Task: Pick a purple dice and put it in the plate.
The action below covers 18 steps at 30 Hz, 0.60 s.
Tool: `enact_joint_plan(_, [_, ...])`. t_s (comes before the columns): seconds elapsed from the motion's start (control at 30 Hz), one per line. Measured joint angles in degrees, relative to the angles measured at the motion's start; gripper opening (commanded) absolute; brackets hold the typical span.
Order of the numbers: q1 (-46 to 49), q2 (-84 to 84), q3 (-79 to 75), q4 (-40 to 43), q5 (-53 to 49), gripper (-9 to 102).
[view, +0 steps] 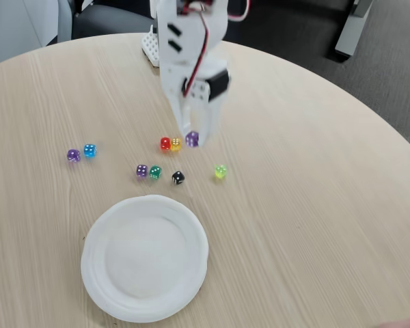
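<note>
There are three purple dice: one held in my gripper's tips off the pale wooden table, and two lying on it, one (142, 171) above the plate, and one (73, 155) at the left. My white gripper (195, 134) reaches down from the top of the fixed view, blurred, with its fingers close around the first purple die. The fingers grip it. The round white paper plate (90, 263) sits near the front edge with nothing in it.
A red die (165, 143) and an orange die (175, 143) touch just left of the gripper. A blue die (89, 149), a green die (155, 172), a black die (178, 178) and a yellow-green die (220, 171) are scattered nearby. The arm's base (150, 46) stands at the table's far edge.
</note>
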Motion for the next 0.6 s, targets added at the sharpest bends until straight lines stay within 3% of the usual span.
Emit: enact_joint_plan(0.6, [1.23, -11.07, 0.09, -10.02, -3.87, 0])
